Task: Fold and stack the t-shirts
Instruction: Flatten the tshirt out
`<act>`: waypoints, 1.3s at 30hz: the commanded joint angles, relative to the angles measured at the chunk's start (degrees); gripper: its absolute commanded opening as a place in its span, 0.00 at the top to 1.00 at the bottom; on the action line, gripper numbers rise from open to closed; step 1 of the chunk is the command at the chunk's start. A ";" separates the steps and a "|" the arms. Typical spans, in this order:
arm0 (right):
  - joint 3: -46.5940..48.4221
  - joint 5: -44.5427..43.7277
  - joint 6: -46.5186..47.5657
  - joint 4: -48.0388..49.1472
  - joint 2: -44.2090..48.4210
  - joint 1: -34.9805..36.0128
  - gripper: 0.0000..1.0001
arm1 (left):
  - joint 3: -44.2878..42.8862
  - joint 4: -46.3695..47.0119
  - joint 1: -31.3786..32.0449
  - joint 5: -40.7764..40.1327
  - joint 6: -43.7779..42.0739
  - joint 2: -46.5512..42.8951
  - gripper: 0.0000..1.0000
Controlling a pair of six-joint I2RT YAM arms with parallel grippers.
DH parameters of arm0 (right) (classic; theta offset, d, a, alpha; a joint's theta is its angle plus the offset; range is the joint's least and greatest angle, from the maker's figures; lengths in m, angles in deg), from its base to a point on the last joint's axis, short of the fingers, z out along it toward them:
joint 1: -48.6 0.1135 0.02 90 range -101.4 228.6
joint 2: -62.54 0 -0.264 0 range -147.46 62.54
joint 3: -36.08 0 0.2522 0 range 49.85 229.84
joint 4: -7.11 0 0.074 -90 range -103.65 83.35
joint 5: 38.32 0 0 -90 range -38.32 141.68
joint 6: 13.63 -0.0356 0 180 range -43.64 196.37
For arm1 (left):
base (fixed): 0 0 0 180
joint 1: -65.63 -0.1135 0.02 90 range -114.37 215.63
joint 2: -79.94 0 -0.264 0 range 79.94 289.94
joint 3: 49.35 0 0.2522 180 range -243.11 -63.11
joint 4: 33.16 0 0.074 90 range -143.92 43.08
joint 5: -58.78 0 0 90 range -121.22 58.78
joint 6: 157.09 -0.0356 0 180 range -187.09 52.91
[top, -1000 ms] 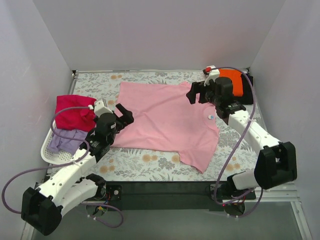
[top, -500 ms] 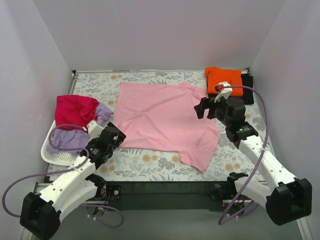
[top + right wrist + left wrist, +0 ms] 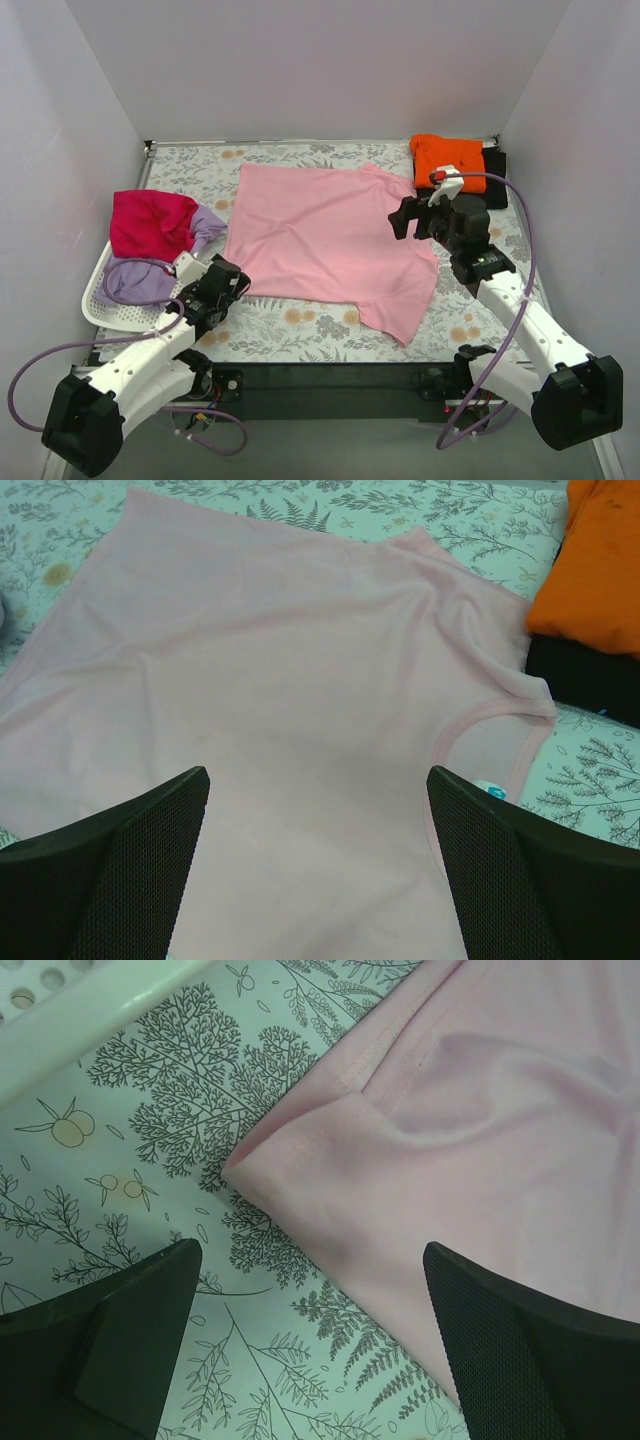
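A light pink t-shirt [image 3: 330,240] lies spread flat on the floral table cover. My left gripper [image 3: 232,285] is open and empty, low over the shirt's near-left corner [image 3: 245,1165]; the pink cloth [image 3: 480,1140] fills the upper right of the left wrist view. My right gripper [image 3: 407,218] is open and empty, hovering above the shirt's right side near the collar [image 3: 480,730]. A folded orange t-shirt [image 3: 447,160] lies on a black one [image 3: 494,165] at the back right; both show in the right wrist view, orange [image 3: 600,570] and black [image 3: 585,675]. Magenta-red [image 3: 150,222] and lavender [image 3: 140,280] shirts sit in the basket.
A white plastic laundry basket [image 3: 97,305] stands at the left edge of the table; its rim shows in the left wrist view [image 3: 90,1010]. The floral cover [image 3: 300,330] is bare in front of the pink shirt. Grey walls close in the back and sides.
My left gripper has drawn back and down to the shirt's near-left corner. My right gripper moved off the back right toward the shirt's collar, uncovering the orange shirt, then held still.
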 commanded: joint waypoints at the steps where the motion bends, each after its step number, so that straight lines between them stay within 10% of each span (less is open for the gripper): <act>1: 0.19 0.10 -0.01 2.34 0.05 -0.33 0.18 | 1.23 1.46 -1.09 -1.81 0.65 -0.10 0.15; 24: -0.16 0.19 -0.01 2.69 -0.74 -0.42 0.18 | 5.36 10.78 -10.23 6.27 -5.50 0.86 0.71; 30: -0.16 0.01 -0.10 2.60 -0.65 -0.42 0.18 | 5.63 10.26 -10.32 6.97 -6.03 -0.45 1.00; 39: 0.01 0.98 -2.73 -2.22 -0.65 -0.24 0.21 | 4.84 12.71 -10.23 11.02 -11.82 -3.62 1.00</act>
